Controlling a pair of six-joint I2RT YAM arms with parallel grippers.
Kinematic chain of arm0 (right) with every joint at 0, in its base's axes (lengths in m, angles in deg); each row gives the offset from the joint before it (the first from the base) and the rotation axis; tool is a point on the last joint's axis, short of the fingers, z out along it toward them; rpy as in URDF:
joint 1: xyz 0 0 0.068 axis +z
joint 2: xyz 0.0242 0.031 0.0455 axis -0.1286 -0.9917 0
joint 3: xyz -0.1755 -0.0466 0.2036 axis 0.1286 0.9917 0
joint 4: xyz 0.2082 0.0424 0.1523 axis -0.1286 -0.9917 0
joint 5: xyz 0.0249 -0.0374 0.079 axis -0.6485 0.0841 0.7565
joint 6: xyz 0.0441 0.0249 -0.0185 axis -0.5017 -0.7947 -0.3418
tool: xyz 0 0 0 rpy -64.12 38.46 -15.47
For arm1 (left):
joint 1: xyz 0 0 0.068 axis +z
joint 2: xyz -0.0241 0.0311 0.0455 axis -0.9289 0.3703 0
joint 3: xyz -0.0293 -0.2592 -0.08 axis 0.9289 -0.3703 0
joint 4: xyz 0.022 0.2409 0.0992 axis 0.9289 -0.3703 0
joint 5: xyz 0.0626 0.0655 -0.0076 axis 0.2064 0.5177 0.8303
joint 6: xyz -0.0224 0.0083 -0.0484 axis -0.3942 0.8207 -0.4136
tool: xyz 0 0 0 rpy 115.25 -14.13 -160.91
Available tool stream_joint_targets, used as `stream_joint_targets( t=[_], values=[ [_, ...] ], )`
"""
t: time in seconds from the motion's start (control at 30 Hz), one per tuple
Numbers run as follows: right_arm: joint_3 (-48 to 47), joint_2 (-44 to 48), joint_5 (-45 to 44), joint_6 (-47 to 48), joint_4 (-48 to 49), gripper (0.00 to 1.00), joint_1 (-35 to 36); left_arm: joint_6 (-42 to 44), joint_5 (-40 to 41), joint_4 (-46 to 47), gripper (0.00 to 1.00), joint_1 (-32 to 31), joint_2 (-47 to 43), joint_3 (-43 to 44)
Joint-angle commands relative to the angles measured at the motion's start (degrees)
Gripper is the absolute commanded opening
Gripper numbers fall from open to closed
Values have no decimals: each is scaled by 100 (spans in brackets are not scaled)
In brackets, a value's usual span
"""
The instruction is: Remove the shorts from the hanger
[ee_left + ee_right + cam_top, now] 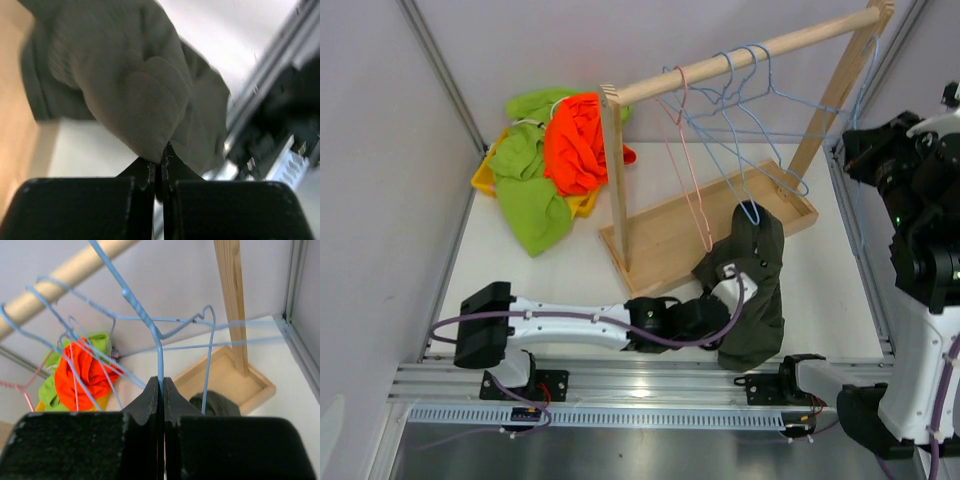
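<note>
The dark olive-brown shorts [757, 300] hang from my left gripper and drape down onto the table in front of the rack. My left gripper [725, 275] is shut on a fold of these shorts [145, 95], fingertips [150, 167] pinching the fabric edge. My right gripper [161, 382] is shut on the wire of a blue hanger [159, 347]; in the top view it sits at the right end of the rack [875, 150]. Orange [578, 140] and lime green [530, 195] clothes lie piled in a yellow tray at the back left. The pink patterned pair is out of view.
The wooden rack has a rail [750, 55], two uprights and a tray-like base [665, 240]. Several bare blue hangers and one pink hanger [692, 170] hang from the rail. Metal frame rails run along the near edge [620, 385] and the right side.
</note>
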State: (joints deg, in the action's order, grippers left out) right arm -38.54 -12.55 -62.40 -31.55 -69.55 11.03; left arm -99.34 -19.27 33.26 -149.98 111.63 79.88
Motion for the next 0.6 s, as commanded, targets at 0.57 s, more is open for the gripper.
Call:
stream_joint_targets(
  t=[0.57],
  values=[
    [-1612,-2190,555,-286,1658,0,-188,-907,66,657,0,-741,-277,-950]
  ],
)
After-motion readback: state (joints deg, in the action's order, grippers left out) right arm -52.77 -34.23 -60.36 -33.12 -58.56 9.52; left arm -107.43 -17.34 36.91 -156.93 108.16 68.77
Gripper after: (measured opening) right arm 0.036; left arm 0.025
